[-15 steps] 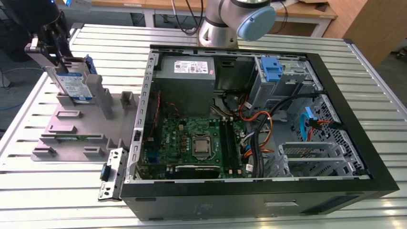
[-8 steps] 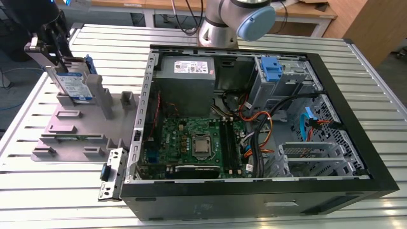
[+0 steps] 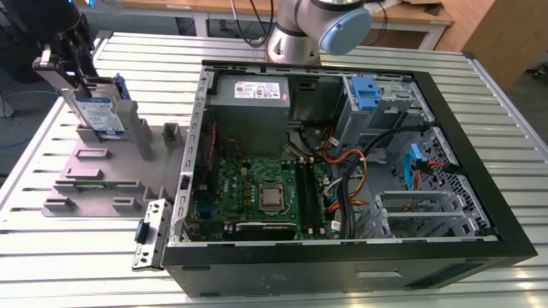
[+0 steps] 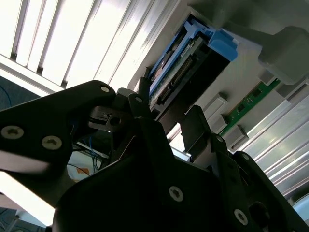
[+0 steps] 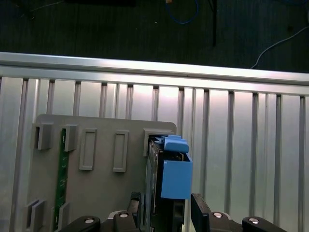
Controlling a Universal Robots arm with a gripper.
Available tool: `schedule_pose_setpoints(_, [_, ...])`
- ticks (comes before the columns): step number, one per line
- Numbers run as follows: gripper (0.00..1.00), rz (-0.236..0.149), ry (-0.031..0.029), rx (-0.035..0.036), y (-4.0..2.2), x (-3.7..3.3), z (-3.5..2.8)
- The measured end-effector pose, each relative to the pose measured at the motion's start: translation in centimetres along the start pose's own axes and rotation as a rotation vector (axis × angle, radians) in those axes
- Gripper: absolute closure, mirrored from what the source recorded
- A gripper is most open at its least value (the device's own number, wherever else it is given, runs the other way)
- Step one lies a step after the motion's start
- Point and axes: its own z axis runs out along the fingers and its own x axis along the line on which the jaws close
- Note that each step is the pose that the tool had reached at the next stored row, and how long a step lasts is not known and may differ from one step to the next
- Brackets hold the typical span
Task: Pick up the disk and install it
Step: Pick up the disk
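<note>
Gripper (image 4: 166, 108) hovers at the disk (image 4: 178, 72) in a grey tray (image 4: 246, 63).
Blue rail (image 4: 223, 41) caps the disk's far end; green circuit board (image 4: 246, 104) lies at its four o'clock.

In the exterior view we find the slotted tray (image 3: 90, 173) on the table (image 3: 77, 269) at the frame's left. The disk (image 3: 100, 117) stands upright at the tray's far end, upper left, with the gripper (image 3: 84, 83) at its top. The open computer case (image 3: 299, 279) takes the centre and right. Inside it, the power supply (image 3: 251, 96) lies above the motherboard (image 3: 256, 192), and the drive cage (image 3: 376, 96) sits upper right. The arm's base (image 3: 296, 38) stands behind the case, top centre.
</note>
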Motion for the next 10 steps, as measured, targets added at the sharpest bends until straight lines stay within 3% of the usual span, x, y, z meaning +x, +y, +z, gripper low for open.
schedule_pose_setpoints(10, [0.47,0.0,0.0,0.0,-0.29,0.01,-0.01])
